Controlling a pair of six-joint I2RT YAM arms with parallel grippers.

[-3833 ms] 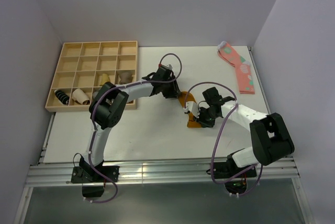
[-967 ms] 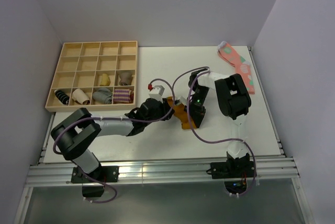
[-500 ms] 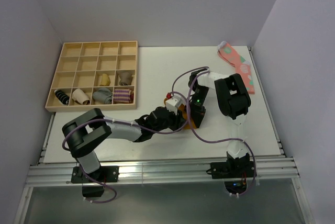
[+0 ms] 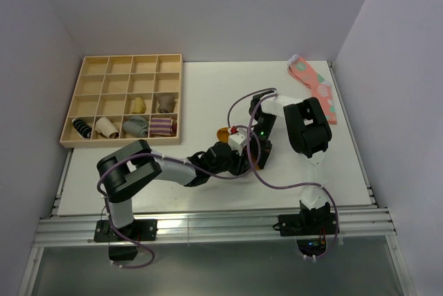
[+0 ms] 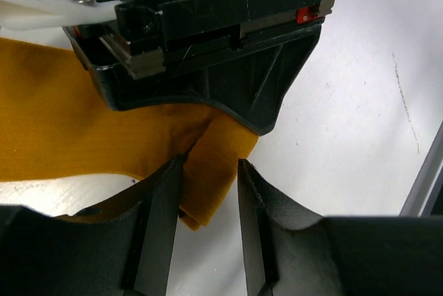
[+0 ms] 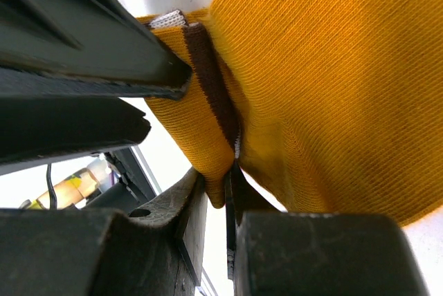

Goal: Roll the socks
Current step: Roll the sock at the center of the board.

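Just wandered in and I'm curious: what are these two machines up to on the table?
Two robot arms are working one mustard-orange sock at mid-table. The right arm has its jaws pinched shut on a fold by the brown stripe. The left arm has its jaws open around a sock corner right beside that. Bundled socks sit in the wooden tray.

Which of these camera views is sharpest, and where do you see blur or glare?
Top view: sharp, evenly lit, only soft shadows. Left wrist view: sock clear, left claw dark in the foreground, table very bright. Right wrist view: knit sharp up close, right claw a dark, soft-edged mass, background blown white.
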